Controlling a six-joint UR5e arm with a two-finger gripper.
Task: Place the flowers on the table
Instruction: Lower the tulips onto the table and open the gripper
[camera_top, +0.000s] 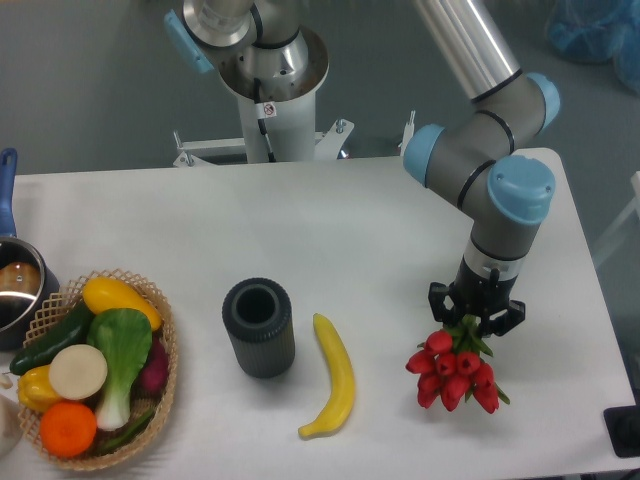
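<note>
Directly below jaws, flowers (455, 375).

The gripper (476, 318) hides the flowers' (454, 372) stems and its own fingertips, while a pot (14, 285) at the table's (340, 220) left edge is cut off.

Soft, even overhead light on the white table (350, 210); faint shadows beside the dark cylinder (259, 328) and banana (335, 378). Slightly soft focus, no harsh glare.
</note>
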